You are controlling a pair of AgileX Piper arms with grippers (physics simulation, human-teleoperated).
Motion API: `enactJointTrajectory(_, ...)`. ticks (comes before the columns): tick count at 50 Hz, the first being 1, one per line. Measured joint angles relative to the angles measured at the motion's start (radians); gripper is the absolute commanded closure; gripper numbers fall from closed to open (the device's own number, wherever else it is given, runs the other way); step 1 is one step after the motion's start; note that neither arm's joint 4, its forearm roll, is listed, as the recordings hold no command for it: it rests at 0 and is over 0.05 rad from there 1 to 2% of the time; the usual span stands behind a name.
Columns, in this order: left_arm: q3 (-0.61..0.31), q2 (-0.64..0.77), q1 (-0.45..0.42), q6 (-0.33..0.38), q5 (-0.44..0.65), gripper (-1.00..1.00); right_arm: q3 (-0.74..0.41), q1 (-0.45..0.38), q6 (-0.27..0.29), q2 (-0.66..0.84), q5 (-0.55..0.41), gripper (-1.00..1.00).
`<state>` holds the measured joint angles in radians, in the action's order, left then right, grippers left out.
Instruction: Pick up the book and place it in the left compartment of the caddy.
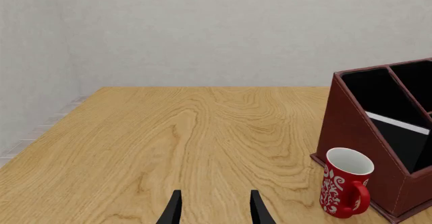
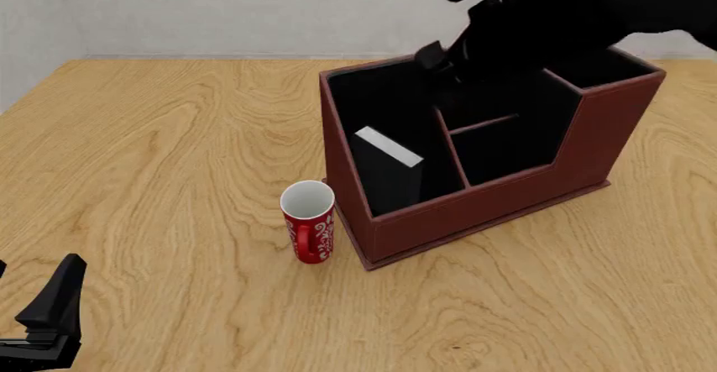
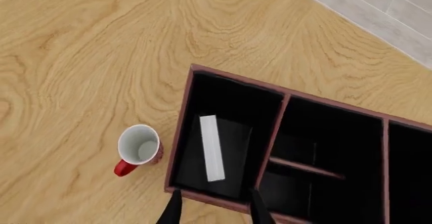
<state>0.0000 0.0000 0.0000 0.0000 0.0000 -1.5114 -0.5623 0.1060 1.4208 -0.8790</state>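
Book (image 3: 212, 148) is already leaning in the caddy's (image 2: 482, 212) left slot (image 3: 223, 107). My right fingers (image 3: 213, 210) are spread and empty above it, left ones (image 1: 214, 206) spread too. It looks stiff, slick-covered and hefty, so I'd pinch across the covers.

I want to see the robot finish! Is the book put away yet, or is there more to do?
It looks nearly finished. The book already sits inside the left compartment of the caddy. The right claw is open above it, holding nothing. Only moving the arm away seems left.
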Motion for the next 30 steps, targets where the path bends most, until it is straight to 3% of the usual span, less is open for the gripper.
enactJointTrajectory(30,0.000,0.000,0.000,0.000,0.000,-1.00,0.255,0.003,0.029,-0.296,0.191,-1.00)
